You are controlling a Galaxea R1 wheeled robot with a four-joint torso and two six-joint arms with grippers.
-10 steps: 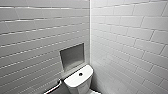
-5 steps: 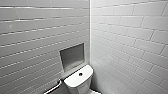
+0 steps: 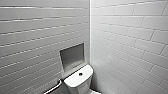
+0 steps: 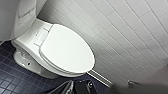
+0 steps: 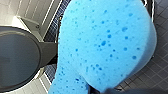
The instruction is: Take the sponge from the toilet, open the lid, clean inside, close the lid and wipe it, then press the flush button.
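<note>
Holding the sponge (image 5: pixel 105 42) in the right gripper (image 5: pixel 98 89), lid (image 4: pixel 66 48) shut on the toilet (image 4: pixel 27 42); opening it looks like the step in hand, needing a catch under its front rim; left gripper (image 4: pixel 76 87) state I cannot tell.

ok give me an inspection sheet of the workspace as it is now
surface: white oval plastic lid shut on the white glossy ceramic toilet
job's things: bright blue soft sponge close at the right wrist, above the floor; small dark round flush button in the middle of the tank top
clutter: nothing seen
grippers: right gripper seemingly shut on the sponge; left gripper state unclear
cables: nothing seen
surroundings: white tiled walls, grey wall niche, metal grab bar, dark blue tiled floor
</note>
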